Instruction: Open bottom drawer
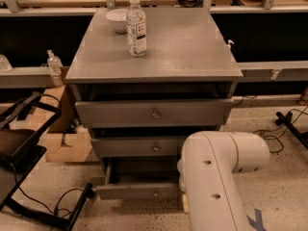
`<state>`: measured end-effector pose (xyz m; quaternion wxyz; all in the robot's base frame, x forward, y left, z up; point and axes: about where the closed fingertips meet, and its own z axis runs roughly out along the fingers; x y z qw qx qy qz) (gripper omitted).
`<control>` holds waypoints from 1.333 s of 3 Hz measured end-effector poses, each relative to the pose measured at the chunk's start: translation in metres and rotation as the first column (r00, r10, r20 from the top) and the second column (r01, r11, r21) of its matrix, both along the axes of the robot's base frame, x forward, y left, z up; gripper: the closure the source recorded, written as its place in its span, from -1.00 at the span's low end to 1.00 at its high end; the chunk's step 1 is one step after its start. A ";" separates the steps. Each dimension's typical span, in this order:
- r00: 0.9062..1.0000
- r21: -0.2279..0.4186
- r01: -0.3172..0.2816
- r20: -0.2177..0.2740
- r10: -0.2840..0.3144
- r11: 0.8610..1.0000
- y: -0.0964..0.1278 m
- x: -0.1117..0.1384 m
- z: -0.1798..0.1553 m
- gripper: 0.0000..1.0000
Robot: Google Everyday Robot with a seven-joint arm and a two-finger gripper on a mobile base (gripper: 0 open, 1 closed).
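A grey cabinet [159,57] with three drawers stands in the middle of the camera view. The bottom drawer [134,190], the slimmest front with a small round knob [155,194], is pulled out well past the two above it. The middle drawer [134,147] and the top drawer [115,113] stand slightly out. My white arm [216,177] fills the lower right and covers the bottom drawer's right end. My gripper is hidden behind the arm, low by that right end.
A water bottle [136,27] and a white bowl [117,19] stand on the cabinet top. A cardboard box [65,148] and a black folding frame [24,148] with cables sit on the floor at left. Another black stand leg [288,124] lies at right.
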<state>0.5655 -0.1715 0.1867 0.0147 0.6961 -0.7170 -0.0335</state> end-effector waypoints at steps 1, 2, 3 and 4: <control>0.999 -0.055 -0.013 0.051 0.015 0.998 -0.008 0.012 0.028 -0.65; 0.994 -0.097 -0.015 0.105 0.025 0.995 -0.021 0.023 0.064 -0.17; 0.987 -0.094 -0.014 0.158 0.029 0.995 -0.029 0.034 0.085 0.29; 0.974 -0.041 -0.019 0.224 0.028 0.999 -0.037 0.047 0.092 0.76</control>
